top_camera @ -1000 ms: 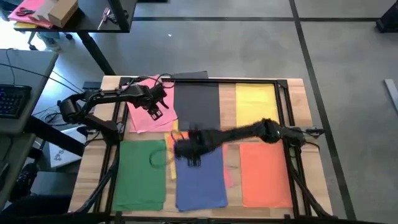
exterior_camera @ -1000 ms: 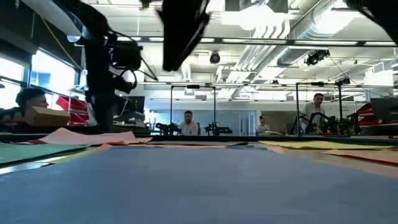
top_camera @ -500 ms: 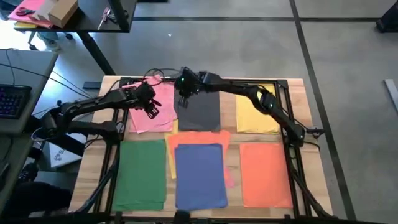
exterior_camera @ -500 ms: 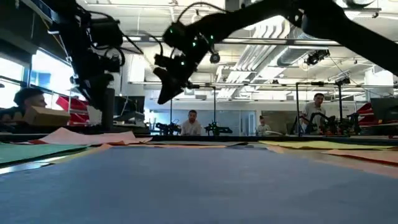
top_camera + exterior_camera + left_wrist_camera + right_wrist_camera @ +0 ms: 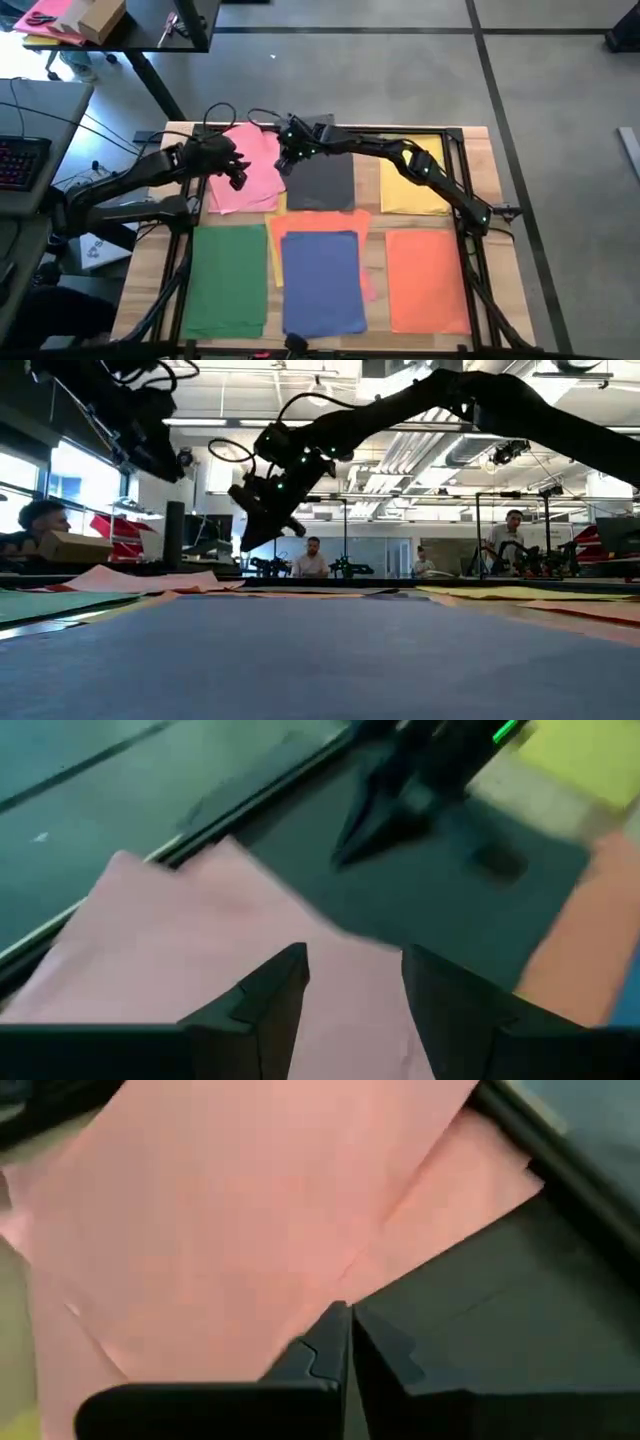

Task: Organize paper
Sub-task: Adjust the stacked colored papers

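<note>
Coloured paper sheets lie flat on the table: pink (image 5: 250, 172), dark grey (image 5: 322, 172) and yellow (image 5: 412, 175) along the far side, green (image 5: 228, 282), blue (image 5: 322, 288) and orange (image 5: 428, 282) along the near side. Another orange sheet (image 5: 320, 220) shows from under the blue one's far end. My right gripper (image 5: 348, 1325) is shut, reaching across to the seam between pink and dark grey (image 5: 283, 162), and hangs clear of the table (image 5: 247, 543). My left gripper (image 5: 355, 985) is open, high above the pink sheet (image 5: 237, 178).
A dark metal frame (image 5: 462, 170) runs along the table's edges. A desk with a keyboard (image 5: 20, 160) stands off the left side. A pink-and-yellow bundle with a cardboard box (image 5: 85, 18) lies on another table beyond. People (image 5: 313, 555) sit in the room behind.
My right gripper has swung from above the blue sheet at mid-table toward the far edge, ending over the pink and dark grey seam. My left gripper has risen and drawn a little toward the table's left edge. The sheets have stayed where they were.
</note>
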Motion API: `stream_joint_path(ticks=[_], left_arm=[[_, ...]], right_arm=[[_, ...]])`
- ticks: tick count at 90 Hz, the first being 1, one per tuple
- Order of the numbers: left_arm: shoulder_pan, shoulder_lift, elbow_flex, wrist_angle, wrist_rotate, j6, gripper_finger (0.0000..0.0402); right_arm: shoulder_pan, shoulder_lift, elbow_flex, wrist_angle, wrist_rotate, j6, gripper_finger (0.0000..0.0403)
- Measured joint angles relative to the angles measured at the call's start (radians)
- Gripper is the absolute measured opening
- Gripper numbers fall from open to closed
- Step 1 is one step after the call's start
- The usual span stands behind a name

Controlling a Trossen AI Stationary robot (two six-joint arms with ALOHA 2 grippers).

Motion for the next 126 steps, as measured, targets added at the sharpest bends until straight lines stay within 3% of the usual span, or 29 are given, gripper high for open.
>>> stream_joint_path(ticks=[12,24,52,76,104,114,126], left_arm=[[-0.038,-0.018,0.0,0.099,0.0,-0.011,0.0156],[-0.068,-0.017,0.0,0.178,-0.004,-0.009,0.0156],[-0.116,-0.007,0.0,0.259,-0.008,0.06,0.0156],[-0.131,-0.007,0.0,0.26,-0.009,0.08,0.0156],[-0.13,-0.008,0.0,0.243,-0.024,0.09,0.0156],[-0.129,-0.011,0.0,0.227,-0.027,0.09,0.0156],[-0.129,-0.01,0.0,0.224,-0.027,0.097,0.0156]], right_arm=[[0.013,0.032,0.0,0.025,0.0,0.129,0.0],[0.039,0.043,0.004,0.031,0.067,0.135,0.0],[0.053,0.091,0.011,-0.02,0.098,-0.175,0.0],[0.072,0.138,0.116,-0.168,0.154,-0.287,0.0],[0.073,0.116,0.114,-0.216,0.153,-0.221,0.0],[0.062,0.075,0.112,-0.265,0.082,-0.182,0.0],[0.049,0.027,0.116,-0.157,0.064,-0.169,0.0]])
